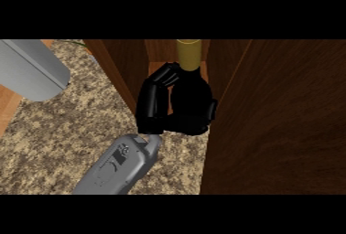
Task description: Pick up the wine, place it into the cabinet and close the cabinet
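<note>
The wine bottle [189, 54] is held upright at the mouth of the open cabinet [127, 61]; its yellow neck rises above a dark body. My left hand [157, 114] is shut on the bottle's body, with fingers [153, 89] curled along its left side and the palm at its base. The dark hand and the dark glass blend together, so the bottle's lower part is mostly hidden. The grey left forearm [120, 167] reaches up from the lower edge to the cabinet's opening. My right hand does not show.
The cabinet's brown door [283, 119] stands open and fills the right side. A speckled stone counter [54, 137] spreads out at the left. A grey rounded object is at the top left.
</note>
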